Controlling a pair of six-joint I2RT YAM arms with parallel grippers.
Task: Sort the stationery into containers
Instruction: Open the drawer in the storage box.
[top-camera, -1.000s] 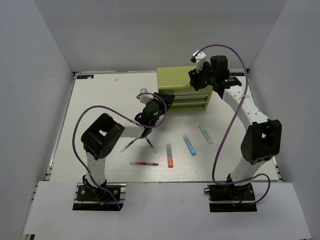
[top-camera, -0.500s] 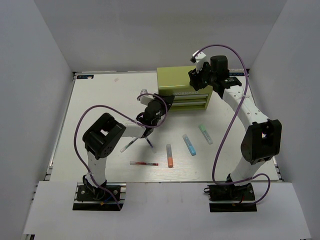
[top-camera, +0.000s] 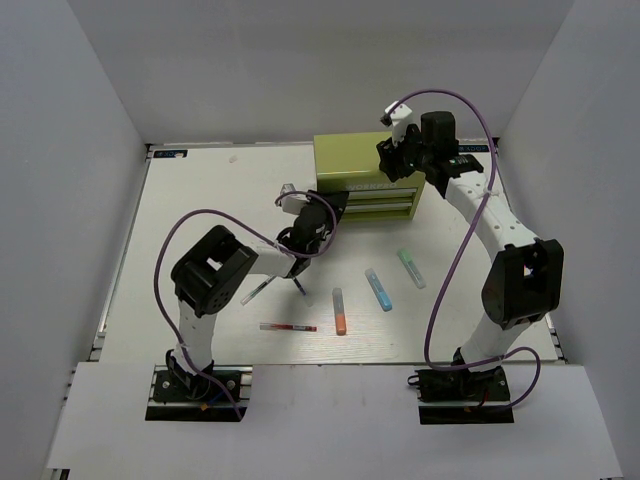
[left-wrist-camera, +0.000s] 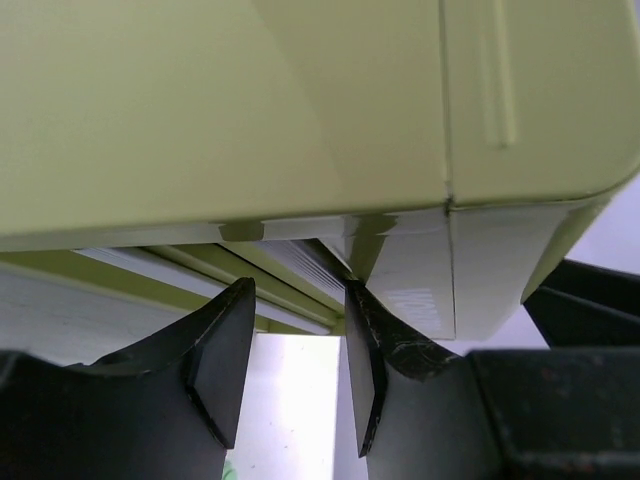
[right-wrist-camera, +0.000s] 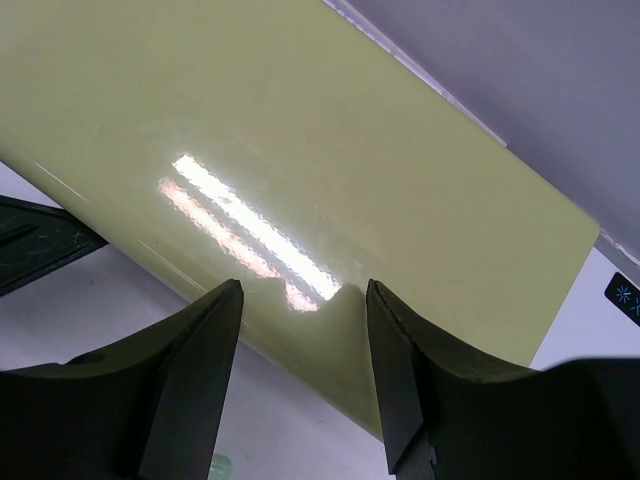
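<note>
The left gripper (left-wrist-camera: 297, 300) has narrowed and edged into the olive-green metal mini cabinet (top-camera: 352, 158) at the counter's (top-camera: 200, 200) 12 o'clock. Its jaws straddle the top drawer (top-camera: 382, 189) lip, and I cannot tell whether they pinch it. The right gripper (right-wrist-camera: 302, 300) is spread above the cabinet top. With weak bracing, a pull could drag the cabinet.

I've got the olive-green cabinet (top-camera: 362, 162) upright. Lying flat in front of it: mint marker (top-camera: 411, 268) nearest, then blue marker (top-camera: 378, 289), orange marker (top-camera: 339, 311), red-white pen (top-camera: 288, 327) farthest. Off its left corner: dark-and-white pen (top-camera: 256, 291) and second dark-and-white pen (top-camera: 300, 287).
</note>
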